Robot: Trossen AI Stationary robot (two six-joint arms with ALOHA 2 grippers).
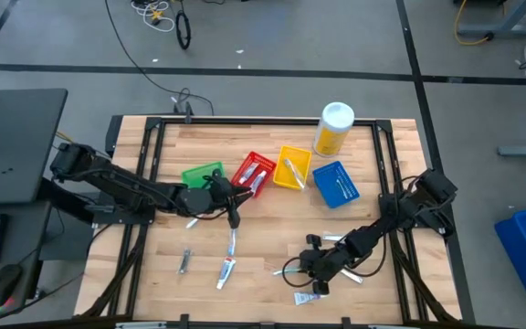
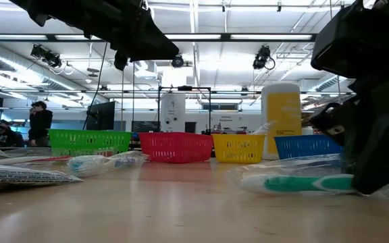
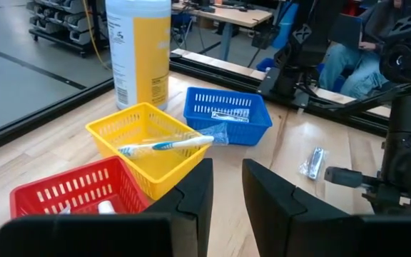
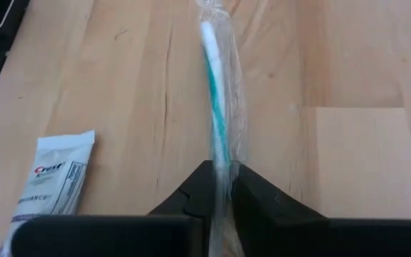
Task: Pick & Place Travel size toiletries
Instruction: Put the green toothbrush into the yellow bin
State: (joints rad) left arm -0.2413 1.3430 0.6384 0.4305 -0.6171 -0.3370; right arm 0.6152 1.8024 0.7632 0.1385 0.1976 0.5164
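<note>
- Hovering above the bench [image 1: 263, 274] near the green basket [image 1: 201, 174] and red basket [image 1: 254, 172], the left hand [image 1: 231, 203] holds nothing, its fingers [image 3: 195, 196] slightly parted.
- A toothpaste tube [image 1: 226, 271] and a small wrapped item [image 1: 184, 262] lie on the wood in front of it.
- A toothbrush [image 3: 166, 145] rests across the yellow basket [image 3: 145, 143], beside the blue basket [image 3: 227, 114] and the yellow bottle [image 1: 332, 128].
- The right hand [image 4: 220, 187], low near the front edge, is clamped on a wrapped green toothbrush [image 4: 216, 100]; a toothpaste packet [image 4: 56, 182] lies beside it.
</note>
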